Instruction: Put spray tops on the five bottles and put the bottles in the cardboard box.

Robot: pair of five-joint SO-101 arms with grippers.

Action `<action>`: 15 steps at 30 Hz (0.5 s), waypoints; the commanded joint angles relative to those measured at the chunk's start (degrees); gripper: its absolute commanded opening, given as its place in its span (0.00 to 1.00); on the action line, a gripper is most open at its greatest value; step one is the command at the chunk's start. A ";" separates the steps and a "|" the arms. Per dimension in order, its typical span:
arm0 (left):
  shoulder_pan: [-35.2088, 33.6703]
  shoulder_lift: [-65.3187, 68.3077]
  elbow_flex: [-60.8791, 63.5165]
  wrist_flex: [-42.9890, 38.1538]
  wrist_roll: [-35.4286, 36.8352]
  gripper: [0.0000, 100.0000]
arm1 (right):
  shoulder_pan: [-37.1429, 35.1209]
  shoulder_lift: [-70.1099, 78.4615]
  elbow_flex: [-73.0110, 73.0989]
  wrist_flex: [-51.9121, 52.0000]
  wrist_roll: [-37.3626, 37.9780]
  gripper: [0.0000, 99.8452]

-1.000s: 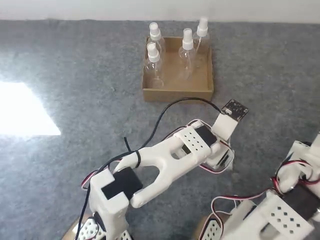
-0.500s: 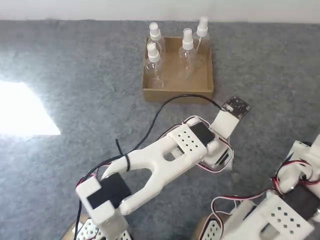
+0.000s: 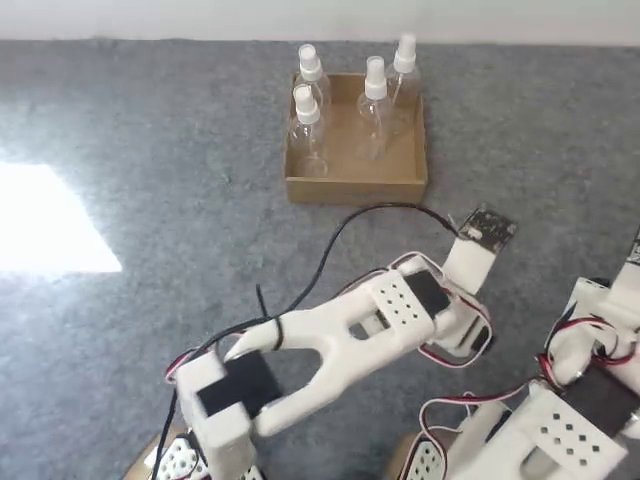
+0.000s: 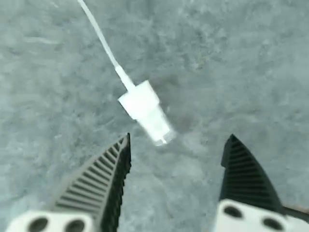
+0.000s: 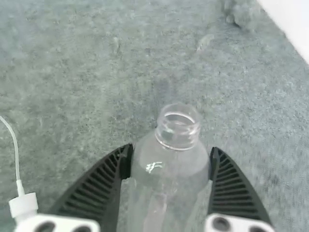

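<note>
HIGH VIEW: The cardboard box (image 3: 355, 186) sits at upper centre of the frame on the grey carpet (image 3: 140, 130). Four capped bottles (image 3: 306, 118) stand upright in it, two to the left and two to the right. An arm (image 3: 370, 320) stretches from the lower left of the frame to centre right, with its wrist well short of the box. A second arm (image 3: 570, 410) is folded in the lower right corner.

LEFT WRIST VIEW: The left gripper (image 4: 179, 139) hangs wide open and empty above the carpet. The loose spray top (image 4: 145, 113) lies flat just beyond its fingertips, opposite the gap but closer to one finger. The top's long axis runs aslant to the jaws. The white head is nearest the gripper, and the thin dip tube (image 4: 99, 34) trails away from it. By this reading the left arm is the nearer one, and the pick-up depends on centring the jaws over the head and squaring them to that slant.

RIGHT WRIST VIEW: The right gripper (image 5: 169, 149) is clamped on the fifth bottle (image 5: 169, 164), with one jaw against each side of the body. The bottle is clear plastic, its neck bare and open, pointing away from the wrist. The spray top (image 5: 21, 205) lies on the carpet just beside one jaw, apart from the bottle.
</note>
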 commanded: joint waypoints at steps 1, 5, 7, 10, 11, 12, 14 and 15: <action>0.00 2.02 -3.65 -0.18 0.44 0.28 | -0.84 -1.10 -0.35 0.13 -0.26 0.18; -0.53 4.22 -7.87 4.92 0.26 0.22 | -0.84 -1.10 -0.35 0.13 -0.26 0.18; -0.62 4.92 -8.92 6.33 0.26 0.18 | -0.84 -1.10 -0.35 0.13 -0.26 0.18; -0.44 4.92 -8.92 6.77 -0.62 0.14 | -0.84 -1.19 -0.35 0.13 -0.26 0.18; -0.35 4.92 -9.01 6.77 -2.20 0.12 | -0.84 -1.19 -0.35 0.13 -0.26 0.18; -0.26 4.84 -9.01 6.77 -3.96 0.11 | -0.84 -1.19 -0.35 0.13 -0.26 0.18; -0.18 4.84 -9.10 6.77 -6.07 0.07 | -0.84 -1.19 -0.35 0.13 -0.26 0.18; -0.18 4.57 -9.10 6.77 -6.59 0.05 | -0.84 -1.19 -0.35 0.13 -0.26 0.18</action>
